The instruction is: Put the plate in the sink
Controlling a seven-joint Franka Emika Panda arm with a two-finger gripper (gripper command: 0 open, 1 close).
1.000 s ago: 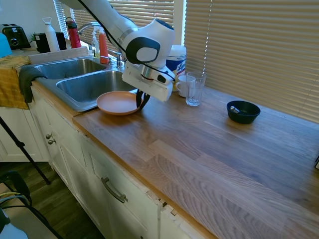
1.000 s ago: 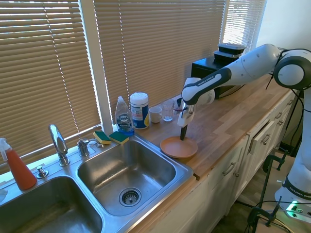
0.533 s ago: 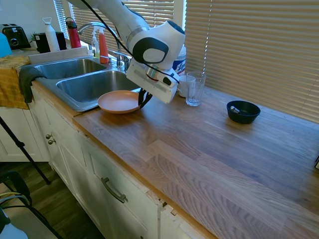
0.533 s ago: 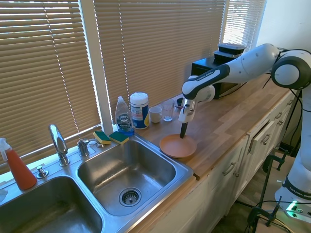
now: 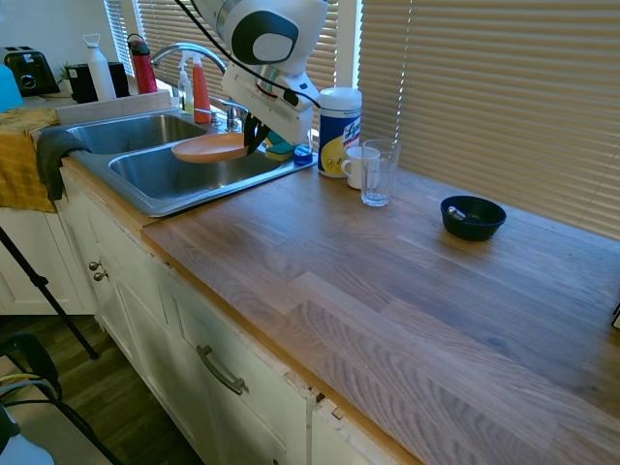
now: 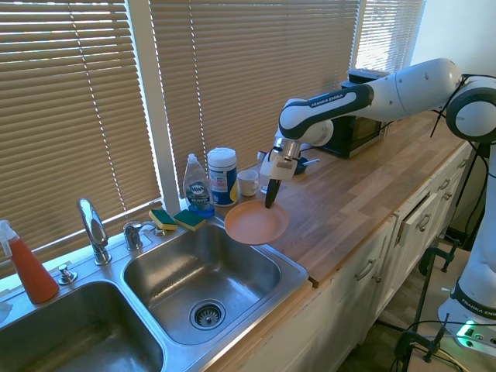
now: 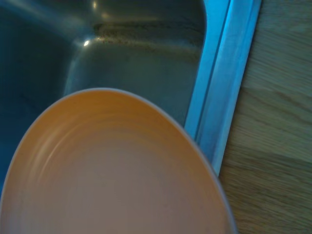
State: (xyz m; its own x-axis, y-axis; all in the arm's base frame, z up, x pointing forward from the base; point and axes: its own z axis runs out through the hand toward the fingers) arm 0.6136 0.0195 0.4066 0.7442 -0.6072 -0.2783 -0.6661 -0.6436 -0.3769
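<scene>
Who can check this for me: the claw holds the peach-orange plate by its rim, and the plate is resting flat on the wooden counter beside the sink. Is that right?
Not quite. The claw does hold the peach-orange plate by its rim, but the plate is not resting on the wooden counter: it hangs in the air over the edge of the sink, above the nearer basin. The second exterior view shows this.

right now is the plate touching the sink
Apart. The first exterior view shows the plate held up by the claw over the sink, with open basin visible beneath it; the second exterior view agrees.
</scene>
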